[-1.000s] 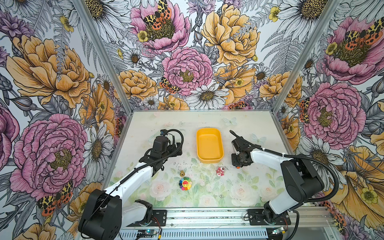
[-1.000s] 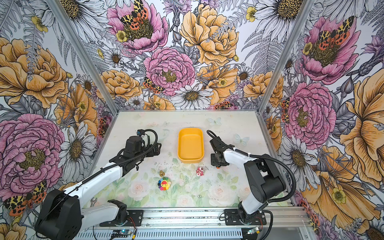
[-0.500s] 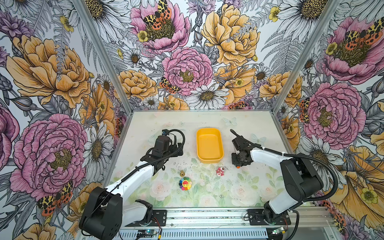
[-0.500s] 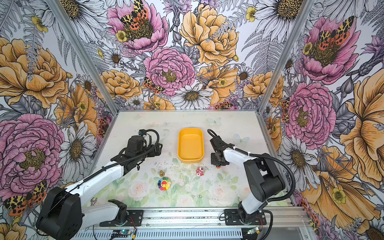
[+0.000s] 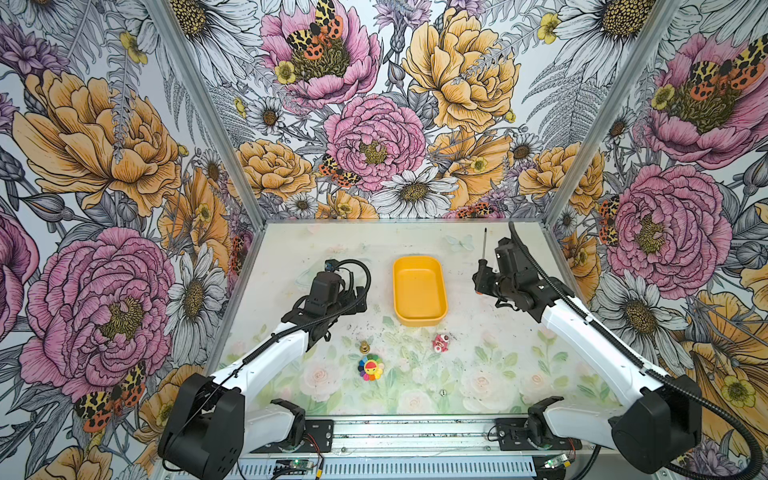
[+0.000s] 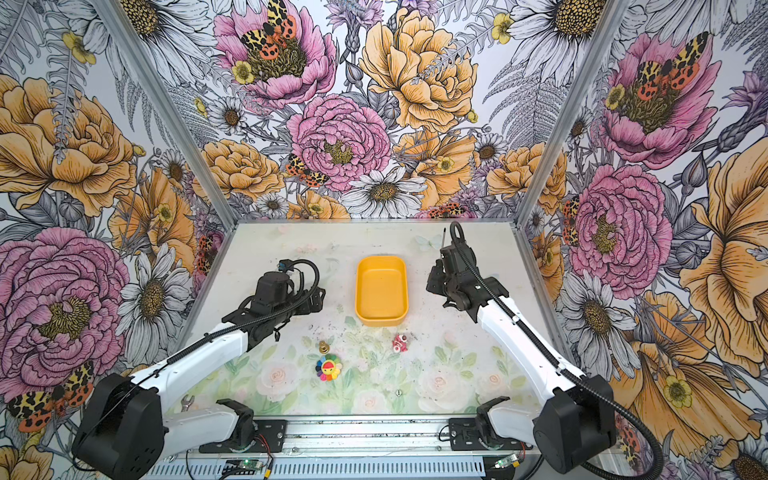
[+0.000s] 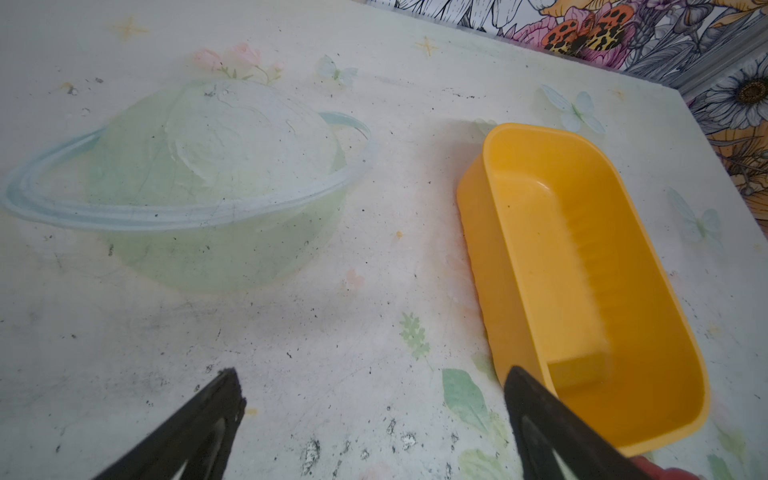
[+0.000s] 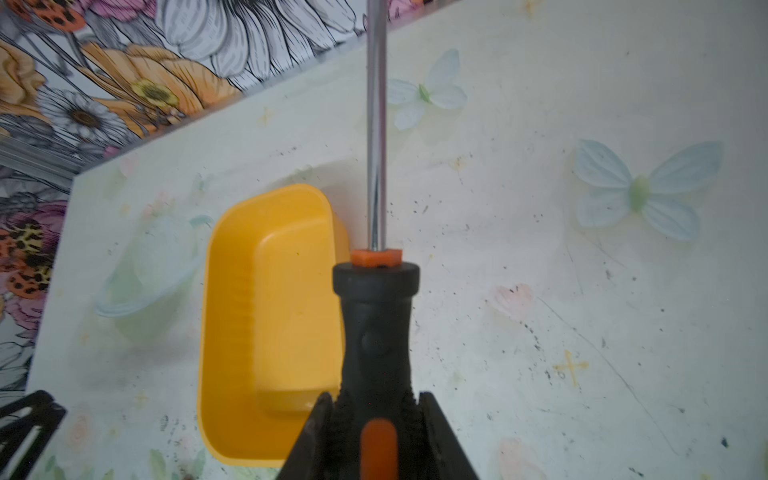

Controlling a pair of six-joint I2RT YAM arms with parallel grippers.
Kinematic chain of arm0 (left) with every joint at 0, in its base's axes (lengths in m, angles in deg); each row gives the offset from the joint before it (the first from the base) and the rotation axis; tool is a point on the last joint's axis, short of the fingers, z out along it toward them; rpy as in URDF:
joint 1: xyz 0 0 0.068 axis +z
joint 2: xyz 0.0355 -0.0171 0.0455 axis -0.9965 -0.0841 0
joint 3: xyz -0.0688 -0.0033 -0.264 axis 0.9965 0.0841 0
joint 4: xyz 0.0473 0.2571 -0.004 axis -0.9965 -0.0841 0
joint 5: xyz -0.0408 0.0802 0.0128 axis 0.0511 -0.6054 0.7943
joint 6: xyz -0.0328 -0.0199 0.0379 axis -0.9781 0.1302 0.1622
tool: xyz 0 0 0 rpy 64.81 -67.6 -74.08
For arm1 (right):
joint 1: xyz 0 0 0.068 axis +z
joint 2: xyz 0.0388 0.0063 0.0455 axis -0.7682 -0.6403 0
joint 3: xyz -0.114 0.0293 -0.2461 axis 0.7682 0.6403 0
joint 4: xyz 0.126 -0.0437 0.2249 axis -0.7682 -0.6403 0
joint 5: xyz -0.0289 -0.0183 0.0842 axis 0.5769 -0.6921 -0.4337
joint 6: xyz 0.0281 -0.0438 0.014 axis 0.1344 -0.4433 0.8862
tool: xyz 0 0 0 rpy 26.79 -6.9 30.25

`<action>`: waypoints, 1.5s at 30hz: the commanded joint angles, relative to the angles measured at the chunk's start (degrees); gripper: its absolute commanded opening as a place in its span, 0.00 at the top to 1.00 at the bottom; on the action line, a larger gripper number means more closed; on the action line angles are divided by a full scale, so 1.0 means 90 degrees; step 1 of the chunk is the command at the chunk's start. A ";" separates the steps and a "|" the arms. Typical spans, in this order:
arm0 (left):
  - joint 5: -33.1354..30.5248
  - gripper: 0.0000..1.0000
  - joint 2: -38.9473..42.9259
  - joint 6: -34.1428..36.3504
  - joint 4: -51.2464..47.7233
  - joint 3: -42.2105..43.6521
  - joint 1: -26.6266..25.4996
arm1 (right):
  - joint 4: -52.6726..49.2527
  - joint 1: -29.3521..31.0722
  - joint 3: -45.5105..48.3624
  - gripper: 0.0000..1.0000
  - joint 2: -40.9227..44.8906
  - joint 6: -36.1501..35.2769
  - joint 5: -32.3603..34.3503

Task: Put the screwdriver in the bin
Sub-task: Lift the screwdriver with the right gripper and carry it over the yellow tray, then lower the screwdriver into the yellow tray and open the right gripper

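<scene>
The screwdriver (image 8: 376, 332) has a black handle with orange parts and a thin metal shaft. My right gripper (image 8: 376, 401) is shut on its handle. In both top views the shaft (image 5: 484, 245) (image 6: 444, 237) points toward the back wall, and the right gripper (image 5: 482, 284) (image 6: 434, 282) holds the tool just right of the bin. The yellow-orange bin (image 5: 419, 291) (image 6: 381, 291) (image 8: 266, 316) lies mid-table with nothing in it. My left gripper (image 7: 372, 374) (image 5: 358, 298) is open, low over the table, by the left side of the bin (image 7: 582, 257).
In front of the bin lie a small brass piece (image 5: 364, 347), a rainbow flower toy (image 5: 371, 368) and a pink toy (image 5: 440, 343). A tiny die (image 5: 443, 392) sits nearer the front. A silver wrench (image 6: 188, 402) lies by the left arm's base.
My right gripper has closed on the screwdriver and raised it, and the shaft now points more toward the back wall. The left arm has edged slightly toward the bin.
</scene>
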 commanded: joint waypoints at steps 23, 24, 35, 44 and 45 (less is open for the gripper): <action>-0.0255 0.01 0.0271 0.0053 -0.0173 -0.0080 -0.0098 | 0.0100 0.2177 -0.1887 1.00 -0.3228 0.1296 0.0807; -0.0269 0.01 0.0268 0.0054 -0.0185 -0.0073 -0.0098 | 0.0103 0.2186 -0.1865 1.00 -0.3295 0.1324 0.0789; -0.0275 0.01 0.0189 0.0095 -0.0195 -0.0091 -0.0098 | 0.0090 0.2187 -0.1809 1.00 -0.3952 0.1337 0.0630; -0.0279 0.01 0.0189 0.0101 -0.0211 -0.0090 -0.0098 | 0.0073 0.2156 -0.1847 1.00 -0.4283 0.1112 0.0694; -0.0284 0.01 0.0181 0.0102 -0.0213 -0.0089 -0.0098 | 0.0064 0.2158 -0.1860 1.00 -0.4319 0.1096 0.0700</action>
